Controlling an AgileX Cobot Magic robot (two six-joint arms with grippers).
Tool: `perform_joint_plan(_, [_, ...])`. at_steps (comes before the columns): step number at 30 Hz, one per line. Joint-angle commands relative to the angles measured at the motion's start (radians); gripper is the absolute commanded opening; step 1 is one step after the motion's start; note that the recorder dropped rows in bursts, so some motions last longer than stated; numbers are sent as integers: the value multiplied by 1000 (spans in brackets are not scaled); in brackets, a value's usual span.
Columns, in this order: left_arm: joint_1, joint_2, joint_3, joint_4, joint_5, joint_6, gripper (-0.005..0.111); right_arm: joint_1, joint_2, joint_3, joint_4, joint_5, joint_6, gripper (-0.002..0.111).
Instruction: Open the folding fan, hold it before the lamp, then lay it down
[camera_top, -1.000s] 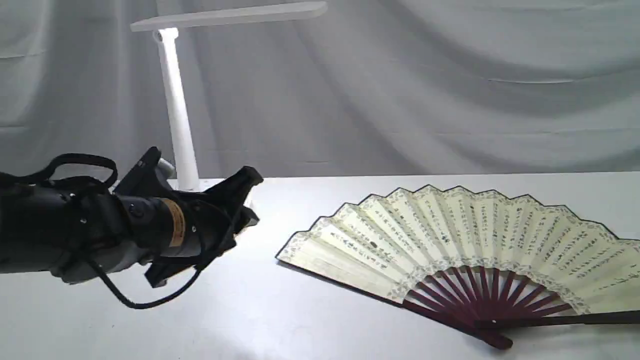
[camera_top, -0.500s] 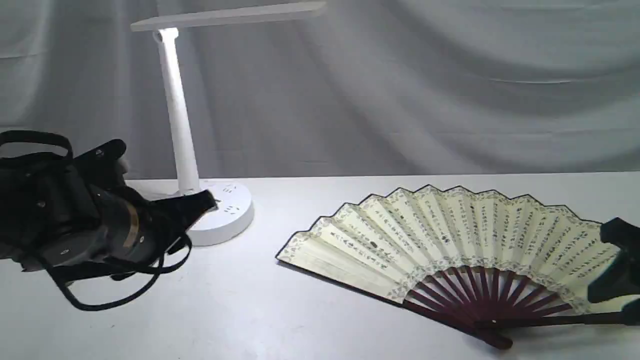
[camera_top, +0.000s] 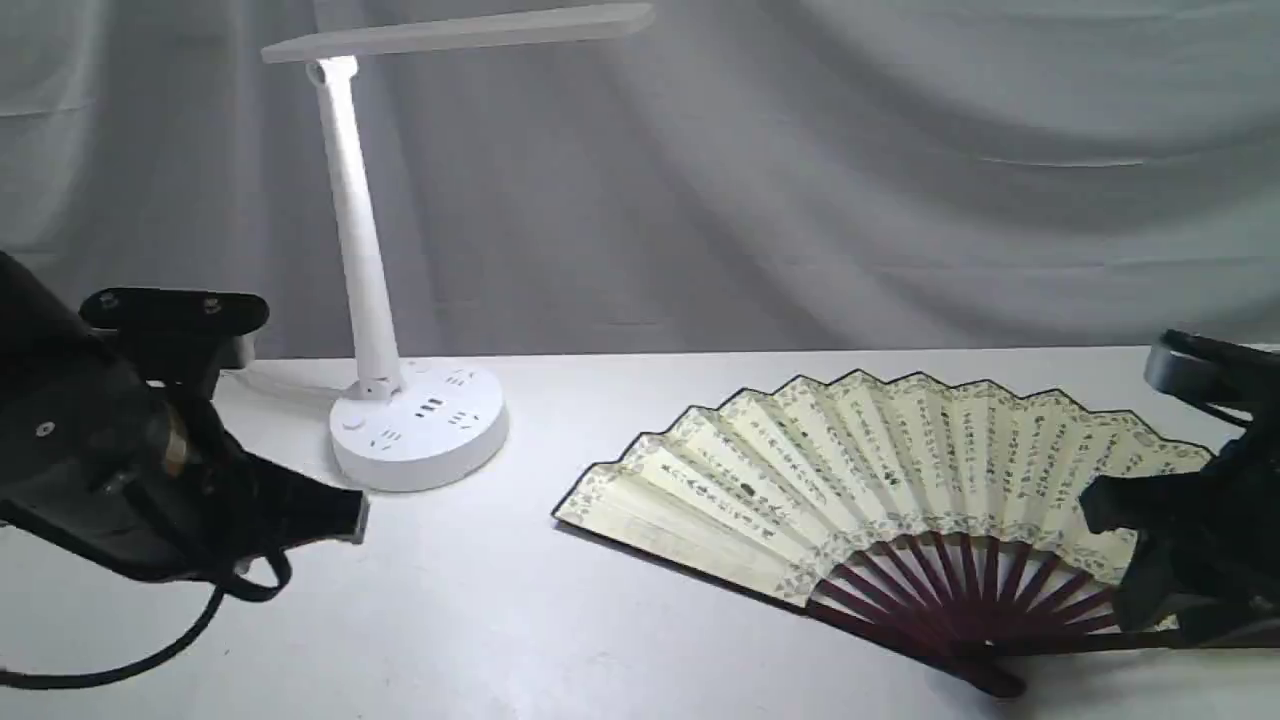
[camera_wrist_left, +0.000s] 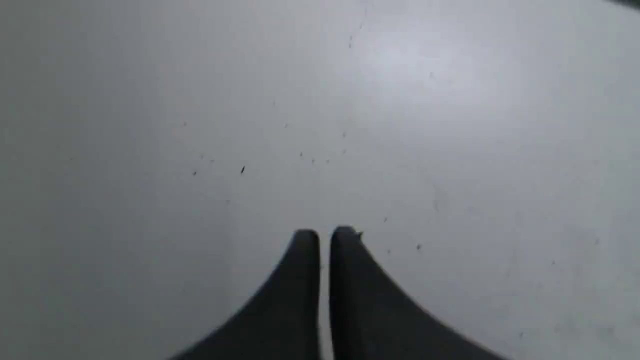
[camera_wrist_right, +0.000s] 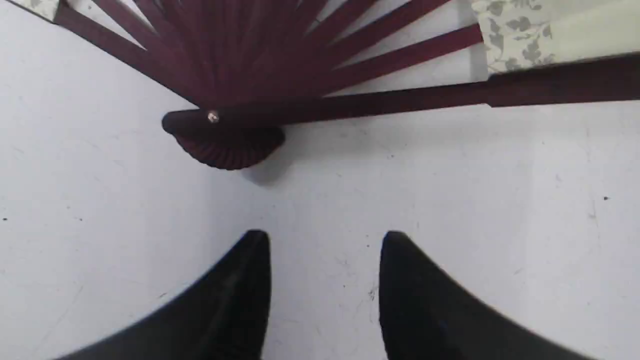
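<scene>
The folding fan (camera_top: 900, 460) lies spread open and flat on the white table, right of centre, with its maroon ribs meeting at the pivot (camera_wrist_right: 220, 130) near the front. The white lamp (camera_top: 355, 240) stands at the back left, its long head reaching out toward the right. My left gripper (camera_top: 340, 517) hangs low in front of and to the left of the lamp base; its fingers (camera_wrist_left: 305, 280) are shut on nothing over bare table. My right gripper (camera_top: 1115, 555) hovers over bare table in front of the fan's right end, open, a little short of the pivot and the right guard (camera_wrist_right: 550, 82).
The white table (camera_top: 600, 640) runs back to a grey draped cloth (camera_top: 850, 180). The lamp's round base (camera_top: 420, 425) carries socket holes. A black cable (camera_top: 150, 650) loops from the left arm down to the table.
The left arm has pulled back to the left, uncovering the lamp base. The right arm has come in from the right edge in front of the fan's right end. The fan has not moved.
</scene>
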Motion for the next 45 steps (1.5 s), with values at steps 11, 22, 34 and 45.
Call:
perform_joint_plan(11, [330, -53, 50, -377, 115, 500, 0, 10, -13, -6, -214, 67, 167, 34])
perform_joint_plan(22, [356, -53, 65, -360, 46, 505, 0, 10, -13, -6, -226, 41, 115, 34])
perform_joint_plan(34, [356, -53, 65, -333, 51, 597, 0, 10, -11, -6, -286, 52, 66, 13])
perform_joint_plan(45, [356, -174, 31, -403, 117, 607, 0, 14, -58, -6, -300, 75, 66, 0])
